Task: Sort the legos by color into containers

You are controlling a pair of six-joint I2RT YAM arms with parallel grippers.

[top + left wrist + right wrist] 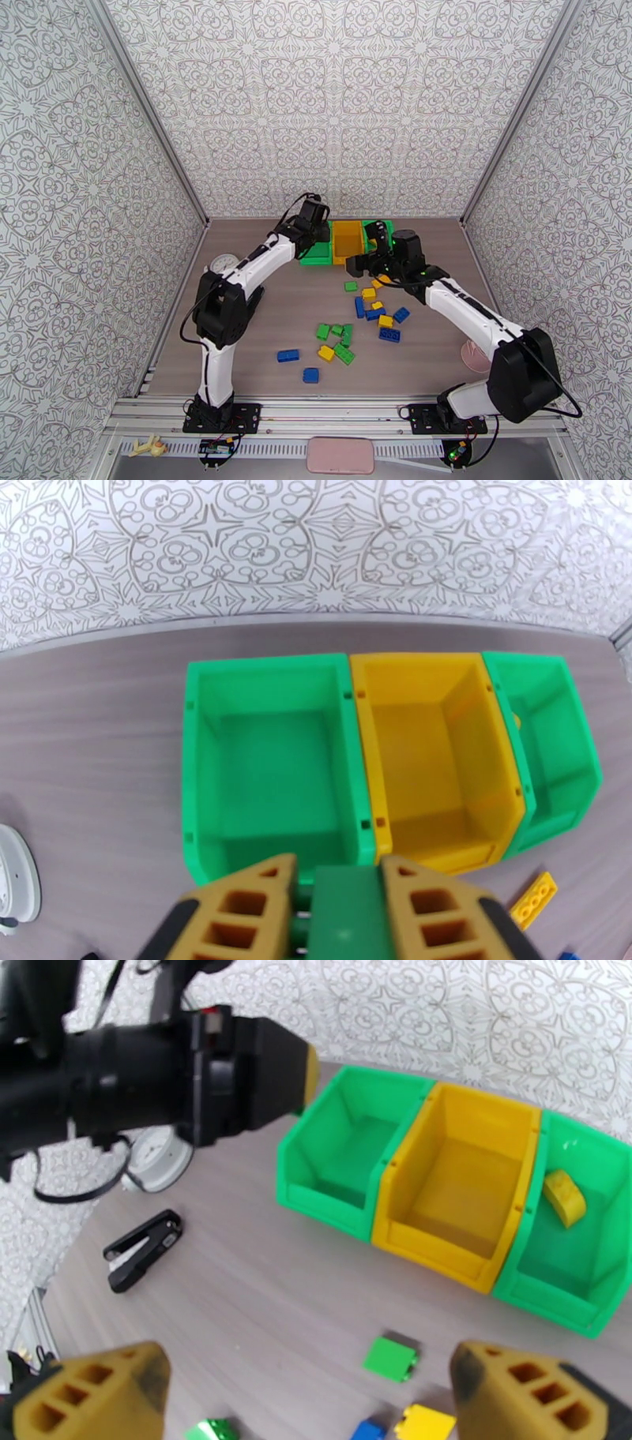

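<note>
left gripper (336,868): jaws clamped on a green brick (347,918), held just above the near edge of the left green bin (197,780)
right gripper (312,1382): jaws spread wide, nothing between them, hovering over loose bricks (371,316) just in front of the bins
bins: three in a row touching, green, yellow bin (367,748), right green bin (581,748); long axes run toward the back wall
contents: left and yellow bins look bare inside; one yellow brick (565,1197) lies in the right green bin
loose bricks, location: scattered on the table between the bins and the arm bases, mostly toward the right
handling (judgement): light, rigid, smooth plastic; likely to slip if pinched on a corner, so take hold across the flat side walls
orientation: flat yellow brick (533,898) lies studs up, long axis diagonal to the bin fronts; held brick's long axis cannot be told
</note>
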